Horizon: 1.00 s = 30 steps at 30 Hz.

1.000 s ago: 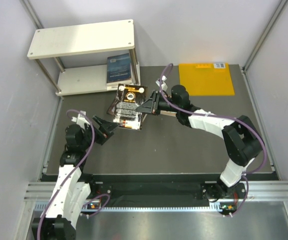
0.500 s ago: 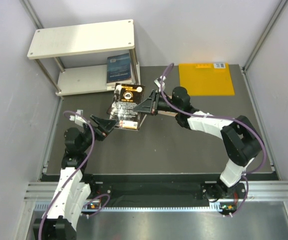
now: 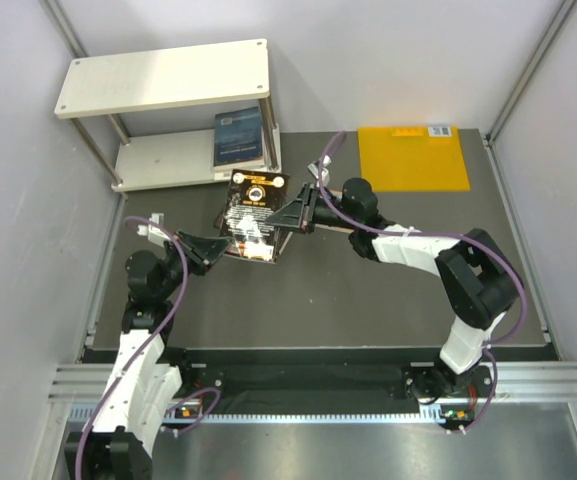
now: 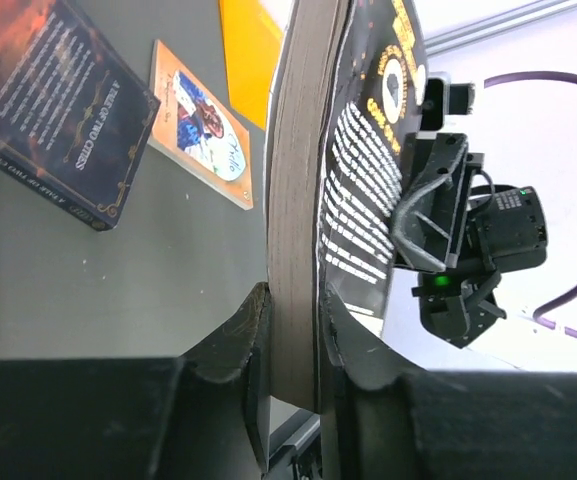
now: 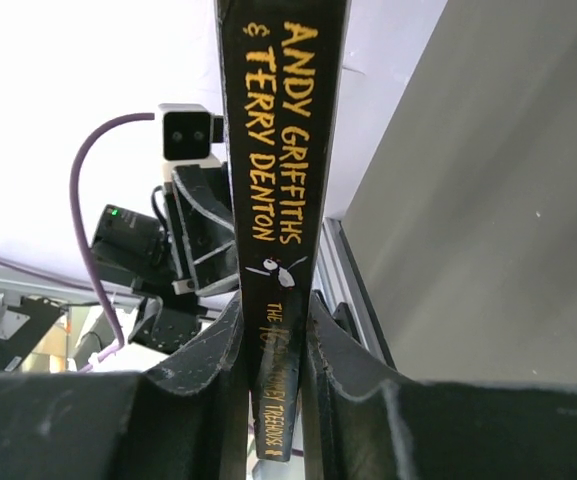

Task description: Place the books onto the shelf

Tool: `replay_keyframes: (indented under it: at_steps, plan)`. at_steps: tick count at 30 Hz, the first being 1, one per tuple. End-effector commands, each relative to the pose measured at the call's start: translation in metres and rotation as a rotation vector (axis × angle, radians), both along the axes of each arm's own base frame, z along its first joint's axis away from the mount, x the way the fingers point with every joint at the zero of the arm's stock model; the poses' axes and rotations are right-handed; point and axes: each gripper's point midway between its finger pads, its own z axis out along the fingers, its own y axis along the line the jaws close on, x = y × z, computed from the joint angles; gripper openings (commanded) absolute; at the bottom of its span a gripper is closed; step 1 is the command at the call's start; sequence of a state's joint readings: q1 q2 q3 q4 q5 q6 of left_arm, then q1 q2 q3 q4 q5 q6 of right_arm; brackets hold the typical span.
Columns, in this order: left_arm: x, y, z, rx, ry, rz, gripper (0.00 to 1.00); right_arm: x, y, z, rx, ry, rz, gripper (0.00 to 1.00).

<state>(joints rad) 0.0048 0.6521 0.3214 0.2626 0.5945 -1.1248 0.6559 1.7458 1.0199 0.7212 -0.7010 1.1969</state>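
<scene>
Since a second ago the left end effector has gone from wide apart to clamped on the near lower edge of the black paperback with gold ornament; the right end effector grips the same book's spine, so it hangs tilted above the dark table, just before the shelf. Flat on the table lie a dark paperback with reddish glow and an orange-brown paperback with blue picture; farther back, a dark blue paperback sits on the lower board of the cream-white two-tier shelf; a plain orange-yellow sheet lies far right.
</scene>
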Motion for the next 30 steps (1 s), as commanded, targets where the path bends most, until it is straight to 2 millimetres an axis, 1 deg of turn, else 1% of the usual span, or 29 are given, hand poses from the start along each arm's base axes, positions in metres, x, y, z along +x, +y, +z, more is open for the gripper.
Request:
replay_keyframes:
  at_steps: [1, 2, 3, 4, 5, 6, 7, 8, 9, 10, 11, 12, 13, 14, 16, 17, 18, 19, 20, 21, 22, 23, 24, 25, 26, 27, 28, 29, 30]
  plan:
    - [0.002, 0.003, 0.074, 0.056, -0.194, 0.020, 0.00, -0.020, 0.005, 0.024, 0.060, -0.107, 0.067, 0.22]
    - [0.001, 0.004, 0.074, 0.074, -0.175, 0.020, 0.00, -0.017, 0.003, 0.021, 0.046, -0.133, 0.054, 0.34]
    - [0.001, 0.005, 0.080, 0.092, -0.184, 0.025, 0.00, -0.016, 0.002, 0.016, 0.023, -0.125, 0.047, 0.38]
    - [-0.001, 0.006, 0.101, 0.127, -0.240, 0.027, 0.00, -0.015, 0.000, 0.011, 0.008, -0.121, 0.040, 0.41]
    - [-0.002, 0.006, 0.103, 0.142, -0.229, 0.024, 0.00, -0.015, -0.001, 0.007, -0.003, -0.125, 0.034, 0.48]
    - [-0.001, 0.006, 0.108, 0.156, -0.239, 0.021, 0.00, -0.013, -0.003, 0.005, -0.001, -0.124, 0.027, 0.50]
    - [-0.004, 0.004, 0.125, 0.176, -0.285, 0.010, 0.00, -0.016, -0.006, -0.003, -0.003, -0.106, 0.032, 0.52]
    - [-0.005, 0.004, 0.131, 0.184, -0.299, 0.005, 0.00, -0.017, -0.009, 0.005, 0.042, -0.104, 0.029, 0.54]
    - [-0.005, 0.003, 0.137, 0.187, -0.311, -0.001, 0.00, -0.018, -0.013, -0.005, 0.045, -0.077, 0.025, 0.54]
    - [-0.007, 0.002, 0.149, 0.195, -0.341, -0.006, 0.00, -0.020, -0.016, -0.006, 0.061, -0.069, 0.027, 0.55]
    - [-0.007, 0.002, 0.152, 0.196, -0.347, -0.008, 0.00, -0.021, -0.020, 0.002, 0.110, -0.073, 0.023, 0.56]
    - [-0.006, 0.002, 0.158, 0.197, -0.364, -0.007, 0.00, -0.024, -0.023, -0.009, 0.107, -0.047, 0.020, 0.56]
    - [-0.008, 0.001, 0.167, 0.198, -0.386, -0.009, 0.00, -0.026, -0.024, -0.011, 0.114, -0.039, 0.021, 0.56]
    - [-0.005, 0.002, 0.169, 0.197, -0.389, -0.008, 0.00, -0.026, -0.026, -0.014, 0.119, -0.039, 0.020, 0.56]
    - [-0.004, 0.002, 0.182, 0.203, -0.423, -0.006, 0.00, -0.029, -0.027, -0.029, 0.099, -0.018, 0.017, 0.57]
    - [0.000, 0.001, 0.184, 0.205, -0.424, -0.013, 0.00, -0.029, -0.028, -0.034, 0.090, -0.023, 0.015, 0.57]
    - [0.002, 0.000, 0.187, 0.211, -0.433, -0.017, 0.00, -0.031, -0.029, -0.046, 0.071, -0.007, 0.014, 0.57]
    - [0.003, 0.000, 0.198, 0.215, -0.462, -0.017, 0.00, -0.031, -0.030, -0.051, 0.062, -0.003, 0.012, 0.57]
    - [0.010, -0.001, 0.197, 0.214, -0.453, -0.024, 0.00, -0.031, -0.030, -0.057, 0.053, -0.006, 0.010, 0.57]
    - [0.011, -0.001, 0.207, 0.214, -0.474, -0.023, 0.00, -0.033, -0.031, -0.068, 0.039, 0.011, 0.008, 0.57]
    - [0.014, -0.001, 0.214, 0.213, -0.495, -0.024, 0.00, -0.033, -0.031, -0.073, 0.036, 0.014, 0.006, 0.57]
    - [0.023, -0.001, 0.213, 0.213, -0.487, -0.027, 0.00, -0.033, -0.032, -0.075, 0.041, 0.010, 0.005, 0.57]
    - [0.026, -0.001, 0.225, 0.217, -0.510, -0.023, 0.00, -0.034, -0.033, -0.084, 0.034, 0.024, 0.004, 0.57]
    - [0.032, -0.001, 0.227, 0.219, -0.511, -0.020, 0.00, -0.034, -0.033, -0.087, 0.034, 0.025, 0.003, 0.57]
    - [0.044, 0.000, 0.227, 0.221, -0.509, -0.016, 0.00, -0.035, -0.033, -0.091, 0.038, 0.021, 0.003, 0.57]
    - [0.048, 0.000, 0.237, 0.220, -0.531, -0.014, 0.00, -0.036, -0.034, -0.094, 0.036, 0.021, 0.001, 0.57]
    - [0.053, 0.000, 0.242, 0.222, -0.542, -0.011, 0.00, -0.035, -0.035, -0.098, 0.031, 0.020, -0.008, 0.58]
    - [0.066, 0.000, 0.242, 0.221, -0.543, -0.014, 0.00, -0.036, -0.036, -0.101, 0.025, 0.008, -0.011, 0.58]
    - [0.067, -0.001, 0.255, 0.214, -0.573, -0.019, 0.00, -0.037, -0.037, -0.108, 0.010, 0.013, -0.015, 0.58]
